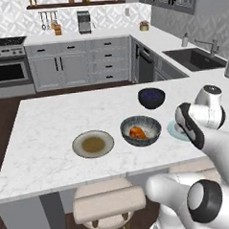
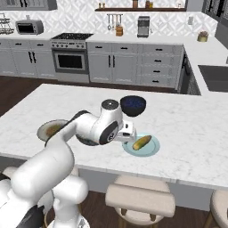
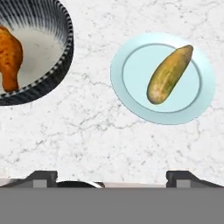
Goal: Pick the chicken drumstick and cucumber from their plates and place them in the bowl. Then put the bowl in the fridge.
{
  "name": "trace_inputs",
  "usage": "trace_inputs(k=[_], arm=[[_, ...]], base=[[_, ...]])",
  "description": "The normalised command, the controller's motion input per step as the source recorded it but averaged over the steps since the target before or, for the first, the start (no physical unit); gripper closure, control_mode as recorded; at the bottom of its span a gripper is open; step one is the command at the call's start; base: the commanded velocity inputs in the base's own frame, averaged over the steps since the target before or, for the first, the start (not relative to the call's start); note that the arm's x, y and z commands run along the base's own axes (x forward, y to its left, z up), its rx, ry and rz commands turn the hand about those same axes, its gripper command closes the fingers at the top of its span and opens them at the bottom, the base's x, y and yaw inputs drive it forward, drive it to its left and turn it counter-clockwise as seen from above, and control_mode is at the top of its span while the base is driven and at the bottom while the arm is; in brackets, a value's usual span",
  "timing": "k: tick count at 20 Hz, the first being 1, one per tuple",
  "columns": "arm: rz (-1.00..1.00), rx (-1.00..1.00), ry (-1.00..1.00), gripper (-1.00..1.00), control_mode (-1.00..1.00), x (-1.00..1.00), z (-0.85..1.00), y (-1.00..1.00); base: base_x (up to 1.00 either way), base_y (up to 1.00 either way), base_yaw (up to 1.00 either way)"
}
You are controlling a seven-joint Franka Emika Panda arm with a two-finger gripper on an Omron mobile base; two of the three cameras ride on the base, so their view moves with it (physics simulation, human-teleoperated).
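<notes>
The tool (image 3: 112, 177) hangs above the marble counter (image 3: 87, 140) with its jaws spread wide and nothing between them; its two dark fingertips (image 3: 41, 177) stand far apart at the bottom of the hand view. Ahead of the tool and to its right in that view lies the pale blue plate (image 3: 131, 94), with the cucumber (image 3: 168, 75) resting on it at a slant, its narrower end pointing away. Ahead and to the left sits the bowl (image 3: 52, 81), cut by the frame edge, with the chicken drumstick (image 3: 9, 59) lying inside on the pale speckled bottom. Bowl and blue plate are near each other but apart.

From the left base view, the bowl (image 1: 141, 130) stands between the beige plate (image 1: 93, 144) and the blue plate (image 1: 174, 130), which the arm partly covers; the beige plate carries nothing. The drumstick (image 1: 137, 132) shows as an orange lump in the bowl. A smaller dark navy bowl (image 1: 151, 98) stands farther back. In the right base view the cucumber (image 2: 141, 142) lies on its plate (image 2: 151, 150) just beside the hand. No writing or labels can be read on any item.
</notes>
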Motion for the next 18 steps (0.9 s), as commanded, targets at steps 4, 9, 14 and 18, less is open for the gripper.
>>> trace_inputs(k=[4,9,14,18], arm=[[-0.30,0.00,0.12,-1.00,-1.00,0.09,0.00,-1.00],[-0.19,0.01,0.06,-1.00,-1.00,0.79,0.00,-0.44],[-0.11,0.12,0.06,-1.00,-1.00,0.77,-0.03,-0.29],[-0.12,0.17,0.02,-1.00,-1.00,0.66,-0.26,-0.24]], base=[[0.00,0.00,0.00],[0.00,0.00,0.00],[0.00,0.00,0.00],[0.00,0.00,0.00]])
